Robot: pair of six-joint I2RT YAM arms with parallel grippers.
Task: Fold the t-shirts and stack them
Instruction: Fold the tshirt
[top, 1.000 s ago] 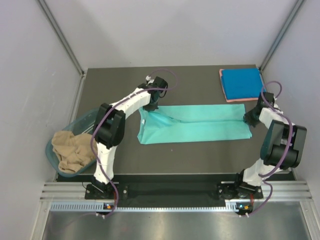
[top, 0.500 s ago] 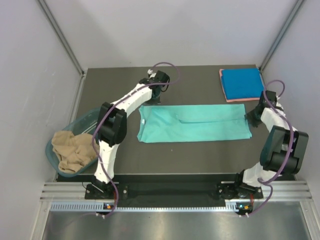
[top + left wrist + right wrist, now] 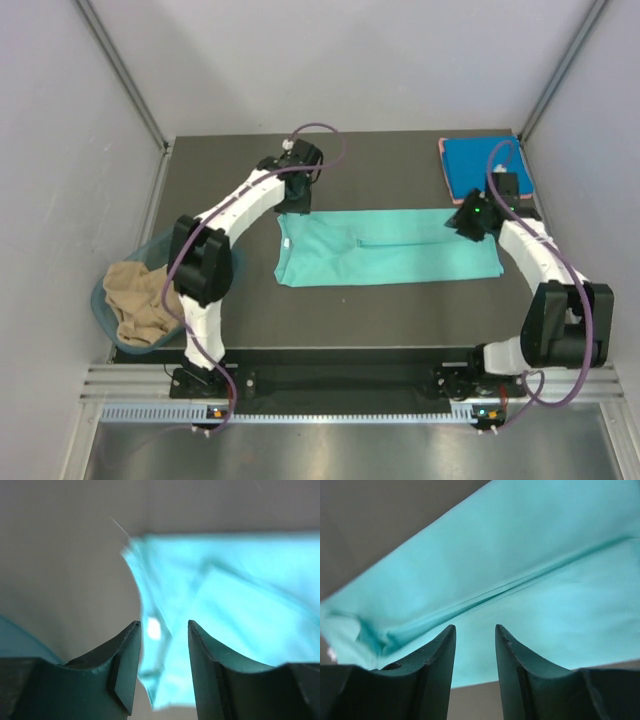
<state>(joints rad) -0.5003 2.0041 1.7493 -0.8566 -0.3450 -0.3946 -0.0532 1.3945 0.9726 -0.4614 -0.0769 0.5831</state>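
Teal tee [image 3: 385,247] lies as a long folded strip at mid-table. Left gripper [image 3: 164,627] is over its left end and right gripper [image 3: 475,630] over its right end, both with jaws apart and empty. Blue tee [image 3: 483,165] lies folded at the far right corner; tan tee [image 3: 140,300] sits in the tub [image 3: 150,248]. The blurred white patch [image 3: 154,629] is possibly a neck label.

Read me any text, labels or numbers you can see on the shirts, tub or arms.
None can be read.
The white neck label on the teal t-shirt is only a blurred patch in the left wrist view.
No print shows on the blue t-shirt or the tub.
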